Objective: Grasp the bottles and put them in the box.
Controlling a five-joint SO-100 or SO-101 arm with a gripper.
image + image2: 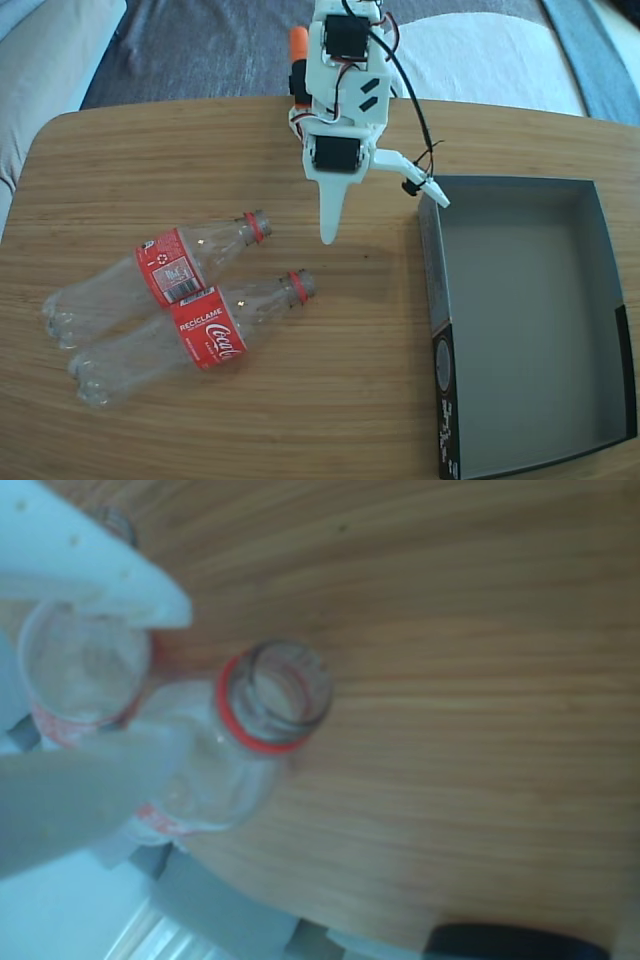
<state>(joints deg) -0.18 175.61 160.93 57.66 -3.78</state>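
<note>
Two bottles [155,275] [190,340] side by side beside one box [520,320], end effector [385,220] wide open, empty-handed.

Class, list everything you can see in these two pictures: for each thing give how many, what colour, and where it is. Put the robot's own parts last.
Bottles: two, clear with red labels and red neck rings, no caps on, lying side by side on the table's left in the fixed view; upper one, lower one.
Box: one, dark grey inside, black outer side with white print, empty, at the table's right.
Table: one, light wood grain, under everything.
Fabric: grey and pale blue, beyond the table's far edge.
Arm: one, white with black motors and an orange part, at the far edge.
Gripper: one, white, open, above bare table between bottles and box.
</note>
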